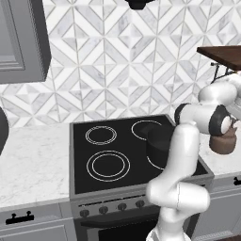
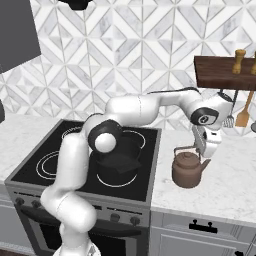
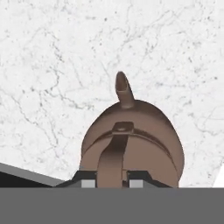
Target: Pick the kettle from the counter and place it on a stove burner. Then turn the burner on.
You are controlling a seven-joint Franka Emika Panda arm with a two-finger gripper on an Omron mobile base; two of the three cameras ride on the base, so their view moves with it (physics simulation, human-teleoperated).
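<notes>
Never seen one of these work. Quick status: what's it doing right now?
Gripper shut on kettle handle. Kettle on counter, right of stove. Black pot sits on near-right burner.

Counter (image 2: 225, 185): bare marble on every side of the kettle (image 2: 188, 170); open approach from the front and right.
Shelf (image 2: 222, 72): overhangs the counter behind the kettle; hanging utensils (image 2: 243, 112) crowd the space beneath it.
Cooktop (image 1: 84, 174): 2 left rings unoccupied; black pot (image 1: 160, 141) blocks the right side, between kettle and large burner (image 1: 108, 165).
</notes>
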